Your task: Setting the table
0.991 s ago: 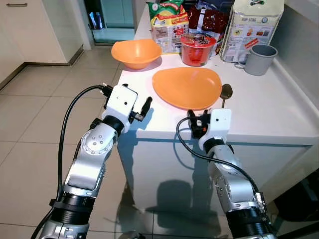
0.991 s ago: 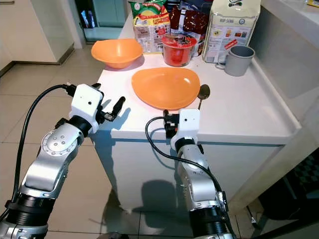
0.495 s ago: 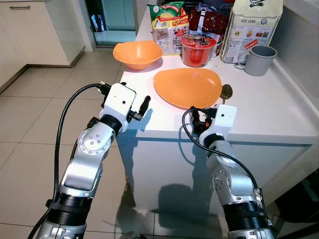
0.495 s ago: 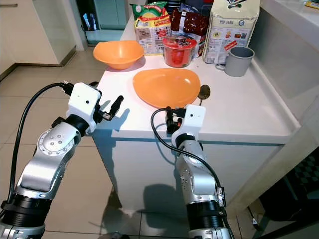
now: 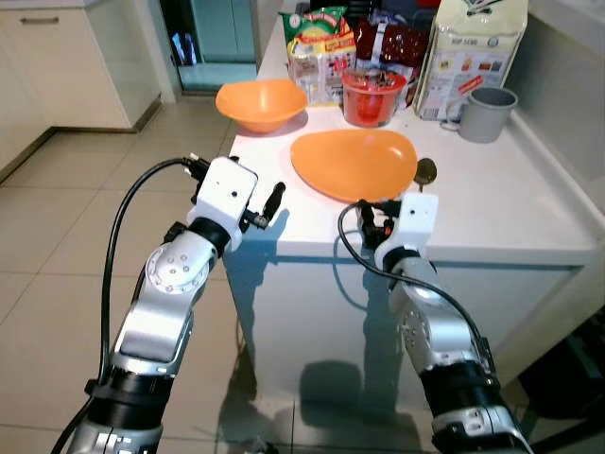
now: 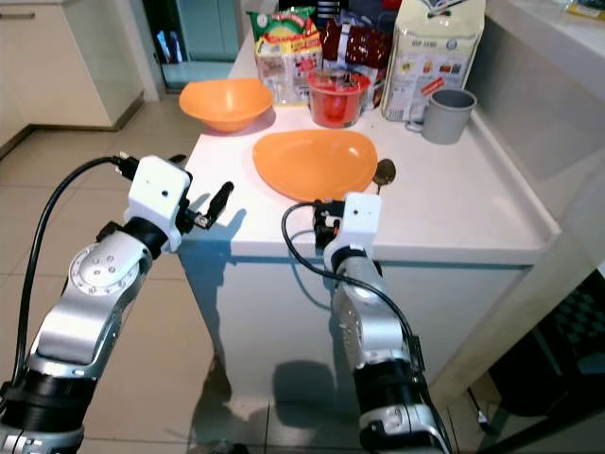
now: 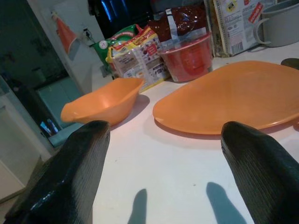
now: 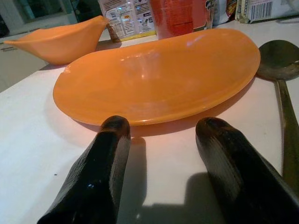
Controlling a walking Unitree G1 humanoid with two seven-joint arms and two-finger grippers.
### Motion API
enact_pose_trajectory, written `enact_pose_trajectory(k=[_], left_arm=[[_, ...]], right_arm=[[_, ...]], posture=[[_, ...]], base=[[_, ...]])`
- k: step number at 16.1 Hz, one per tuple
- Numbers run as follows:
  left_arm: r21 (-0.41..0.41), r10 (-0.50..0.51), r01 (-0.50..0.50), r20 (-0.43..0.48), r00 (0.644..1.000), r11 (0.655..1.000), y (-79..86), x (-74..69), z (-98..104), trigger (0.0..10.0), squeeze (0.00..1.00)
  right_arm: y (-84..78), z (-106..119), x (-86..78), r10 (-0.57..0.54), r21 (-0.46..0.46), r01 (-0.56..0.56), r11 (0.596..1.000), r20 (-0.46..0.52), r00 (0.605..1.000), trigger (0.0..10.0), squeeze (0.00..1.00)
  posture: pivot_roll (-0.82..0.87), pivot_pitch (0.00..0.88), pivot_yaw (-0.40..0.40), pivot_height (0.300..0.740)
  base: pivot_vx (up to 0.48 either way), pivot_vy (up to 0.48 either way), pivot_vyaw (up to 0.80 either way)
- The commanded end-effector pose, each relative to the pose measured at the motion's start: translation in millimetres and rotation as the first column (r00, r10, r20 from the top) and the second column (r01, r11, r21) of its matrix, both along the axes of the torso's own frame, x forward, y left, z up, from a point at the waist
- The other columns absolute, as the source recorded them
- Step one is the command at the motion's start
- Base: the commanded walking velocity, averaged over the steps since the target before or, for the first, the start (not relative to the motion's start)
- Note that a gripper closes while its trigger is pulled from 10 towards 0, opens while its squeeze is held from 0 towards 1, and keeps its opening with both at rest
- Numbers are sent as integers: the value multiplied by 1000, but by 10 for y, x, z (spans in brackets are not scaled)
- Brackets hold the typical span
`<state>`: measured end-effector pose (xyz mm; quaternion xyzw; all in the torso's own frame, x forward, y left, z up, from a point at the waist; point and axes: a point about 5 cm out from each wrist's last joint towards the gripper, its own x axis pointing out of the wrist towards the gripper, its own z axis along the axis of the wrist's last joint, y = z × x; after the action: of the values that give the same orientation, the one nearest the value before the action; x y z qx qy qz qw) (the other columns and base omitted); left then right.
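Left eye view: orange plate (image 5: 354, 164) lies on the white tabletop (image 5: 492, 203), spoon (image 5: 425, 173) touching its rim.

Left wrist view: left claw (image 7: 163, 163) released, short of the plate.

Right wrist view: right claw (image 8: 161, 154) released at the plate's near rim — smooth, rigid, light, probably slippery; grip that thin raised edge.

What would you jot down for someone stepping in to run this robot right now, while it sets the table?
Left gripper: open, holding nothing, at the white counter's left front corner.
Right gripper: open, holding nothing, just short of the flat orange plate's near rim.
Dark metal spoon lies by the plate's right edge. Orange bowl sits behind on the left, grey mug behind on the right.
Done: nothing gripped yet.
Left: probably grasp the plate first.
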<state>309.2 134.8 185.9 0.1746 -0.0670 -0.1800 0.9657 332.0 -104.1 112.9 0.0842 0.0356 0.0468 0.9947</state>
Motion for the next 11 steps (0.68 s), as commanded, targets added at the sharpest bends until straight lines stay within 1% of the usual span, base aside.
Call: enact_pose_trajectory(k=[1,2,3,5,6,7,11], left_arm=[[4,7,-7,2,1000,1000,14,-10,17,10000,0],[4,6,-6,3,1000,1000,12,-8,22,10000,0],[5,7,-7,4,1000,1000,13,-8,26,10000,0],[7,12,-12,5,1000,1000,31,-12,33,10000,0],[7,14,-14,4,1000,1000,37,-17,29,10000,0],[8,16,-16,3,1000,1000,38,-20,24,10000,0],[6,17,-17,1,1000,1000,30,-16,17,10000,0]], right_arm=[[-37,-179,-29,-24,-20,22,1000,-78,997,10000,0],[-11,-182,-11,-21,-18,20,1000,-74,997,10000,0],[-12,-162,12,-36,37,38,999,-69,997,10000,0],[-77,-90,47,-94,178,104,978,-67,993,10000,0],[-103,-33,54,-106,177,112,978,-40,994,10000,0],[-118,18,53,-110,138,111,984,-13,994,10000,0],[-91,-8,19,-78,85,79,993,-12,997,10000,0]], posture=[[148,0,61,740],[150,0,62,740],[150,0,62,740],[156,0,61,740],[156,0,61,740],[155,0,60,740],[151,0,56,740]], base=[[0,0,0],[0,0,0],[0,0,0],[0,0,0],[0,0,0],[0,0,0],[0,0,0]])
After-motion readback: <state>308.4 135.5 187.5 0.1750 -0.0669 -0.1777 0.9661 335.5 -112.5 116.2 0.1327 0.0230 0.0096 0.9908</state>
